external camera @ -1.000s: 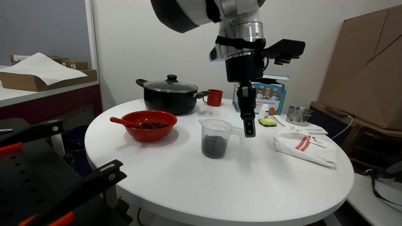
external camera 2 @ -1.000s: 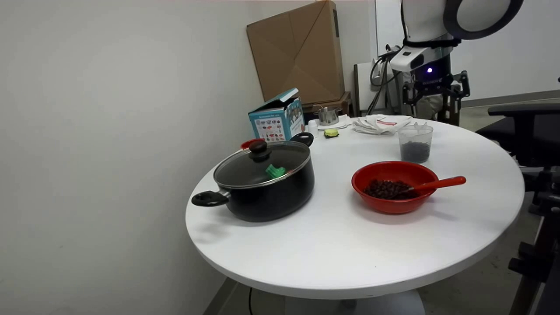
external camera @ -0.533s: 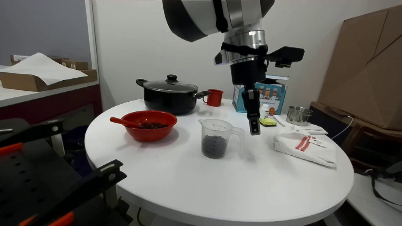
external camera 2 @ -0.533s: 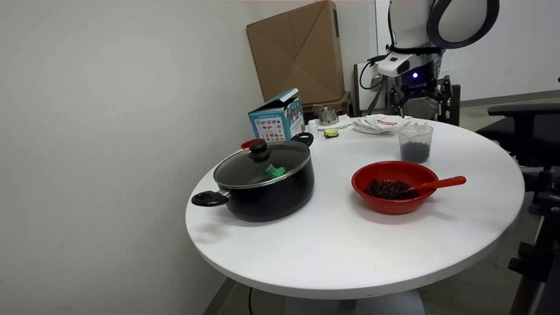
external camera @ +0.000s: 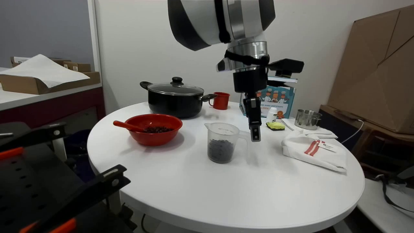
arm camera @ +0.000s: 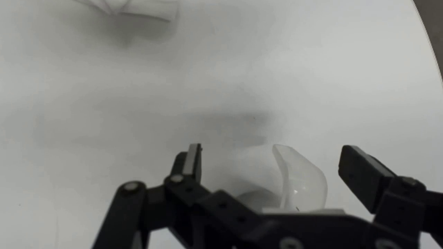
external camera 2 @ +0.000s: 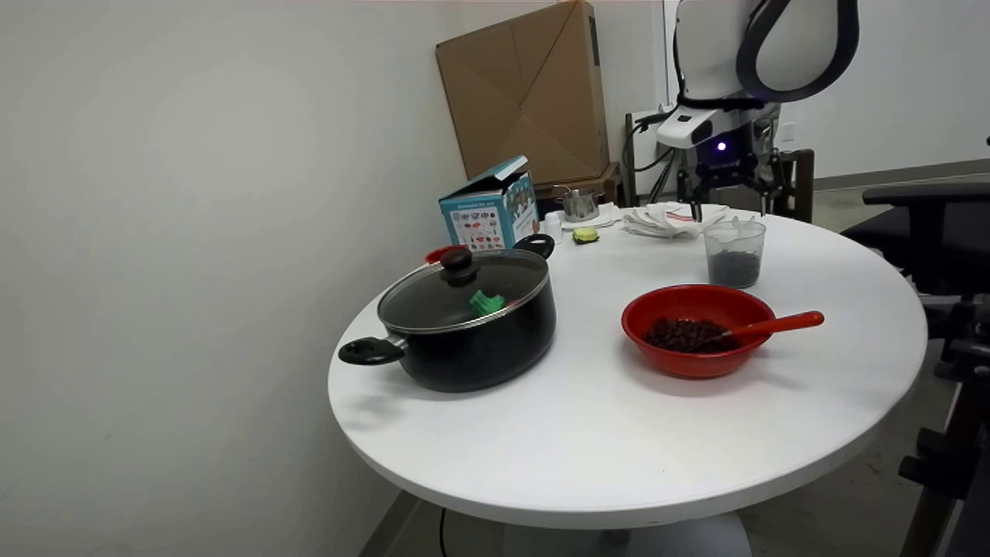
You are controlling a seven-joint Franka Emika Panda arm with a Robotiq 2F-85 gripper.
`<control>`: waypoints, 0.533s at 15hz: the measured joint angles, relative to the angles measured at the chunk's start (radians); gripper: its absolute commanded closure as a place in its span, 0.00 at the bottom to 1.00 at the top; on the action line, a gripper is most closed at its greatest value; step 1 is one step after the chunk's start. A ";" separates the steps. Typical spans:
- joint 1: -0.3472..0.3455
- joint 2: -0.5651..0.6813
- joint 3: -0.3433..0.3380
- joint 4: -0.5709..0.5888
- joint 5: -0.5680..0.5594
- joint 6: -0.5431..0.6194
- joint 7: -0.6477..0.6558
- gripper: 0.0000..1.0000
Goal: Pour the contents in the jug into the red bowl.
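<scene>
Compared with half a second ago, the black two-fingered robot hand (external camera 2: 731, 210) has dropped a bit and slid toward roughly half past seven in both exterior views, so it's ended up nearer the handle of the small clear plastic jug (external camera: 223, 136). Its fingers (arm camera: 363, 176) are spread wide apart, and in the wrist view the see-through handle (arm camera: 304, 180) shows in the gap between them, around four o'clock from the middle. Can't tell if the tips are level with it or above it. In an exterior view one fingertip covers part of the handle, at the jug's three o'clock. Jug itself hasn't budged: upright on the round white counter (external camera: 245, 194), blackish contents (external camera: 221, 152) filling the lower part. The wide shallow red bowl (external camera: 153, 139) hasn't moved either, between nine and ten o'clock from the jug there, with dark bean-like bits (external camera: 157, 129) and a red-handled spoon (external camera: 127, 126) in it. Same for the black glass-lidded pot (external camera: 171, 106) at half past ten and the red mug (external camera: 221, 102) at twelve.
</scene>
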 measured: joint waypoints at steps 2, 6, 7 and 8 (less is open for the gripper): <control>-0.005 0.005 0.006 0.000 0.009 0.000 -0.020 0.00; -0.013 0.012 0.014 0.000 0.028 0.000 -0.059 0.00; -0.013 0.012 0.016 0.000 0.031 0.000 -0.066 0.00; -0.013 0.012 0.020 -0.001 0.036 0.000 -0.072 0.01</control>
